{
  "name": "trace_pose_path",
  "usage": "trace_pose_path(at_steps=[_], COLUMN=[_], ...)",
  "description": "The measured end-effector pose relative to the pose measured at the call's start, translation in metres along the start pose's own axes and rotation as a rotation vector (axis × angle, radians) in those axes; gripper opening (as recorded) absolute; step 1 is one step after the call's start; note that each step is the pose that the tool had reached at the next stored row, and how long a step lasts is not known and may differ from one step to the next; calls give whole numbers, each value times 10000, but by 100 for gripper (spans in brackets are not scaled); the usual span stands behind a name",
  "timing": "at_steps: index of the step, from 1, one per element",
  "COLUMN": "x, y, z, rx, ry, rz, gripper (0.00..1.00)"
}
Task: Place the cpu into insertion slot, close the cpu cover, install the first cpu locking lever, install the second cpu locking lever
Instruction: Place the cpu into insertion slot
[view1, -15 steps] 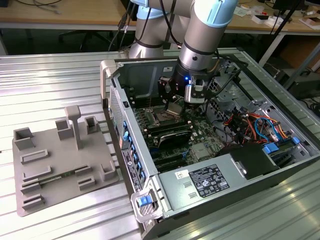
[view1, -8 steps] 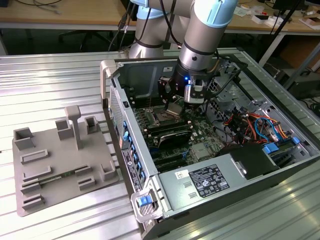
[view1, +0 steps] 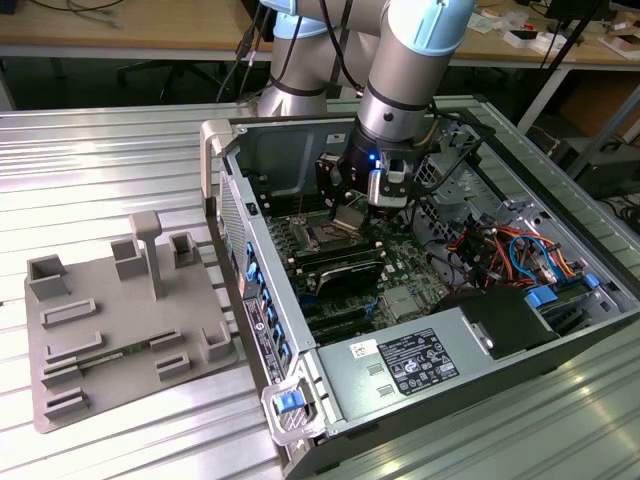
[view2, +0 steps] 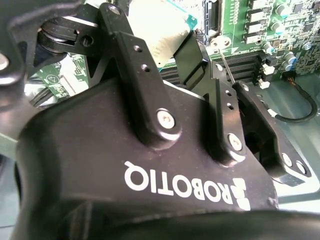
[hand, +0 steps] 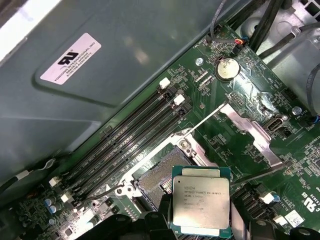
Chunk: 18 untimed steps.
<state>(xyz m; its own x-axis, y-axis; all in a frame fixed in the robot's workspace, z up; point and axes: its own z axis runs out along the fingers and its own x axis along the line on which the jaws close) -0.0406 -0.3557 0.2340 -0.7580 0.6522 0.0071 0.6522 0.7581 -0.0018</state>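
Note:
My gripper (view1: 362, 208) reaches down into the open computer case and is shut on the cpu (hand: 201, 200), a flat square chip with a silver-grey top and a green edge. The chip hangs level just above the board, partly over one side of the insertion slot (hand: 156, 181), a dark square socket with a metal rim. In the exterior view that slot (view1: 325, 237) lies just beside the gripper. The cpu cover (hand: 250, 131) stands swung open past the socket. Thin wire levers (hand: 210, 118) stick out raised. In the second wrist view the cpu (view2: 155, 25) sits between the black fingers (view2: 192, 57).
Long black memory slots (hand: 130, 142) run beside the socket, next to the grey case wall (hand: 100, 75). A coin battery (hand: 227, 67) lies further along the board. A power supply (view1: 410, 365) and cables (view1: 500, 250) fill the case's other end. A grey fixture plate (view1: 120, 330) lies outside.

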Motion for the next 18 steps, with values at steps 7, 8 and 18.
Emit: trace_pose_path(at_steps=[7,8,18], x=[0,0,0], y=[0,0,0], z=[4,5,22], rx=[-1,-1,-6], ry=[0,0,2], rz=[130,151,861], gripper=[55,55,55])
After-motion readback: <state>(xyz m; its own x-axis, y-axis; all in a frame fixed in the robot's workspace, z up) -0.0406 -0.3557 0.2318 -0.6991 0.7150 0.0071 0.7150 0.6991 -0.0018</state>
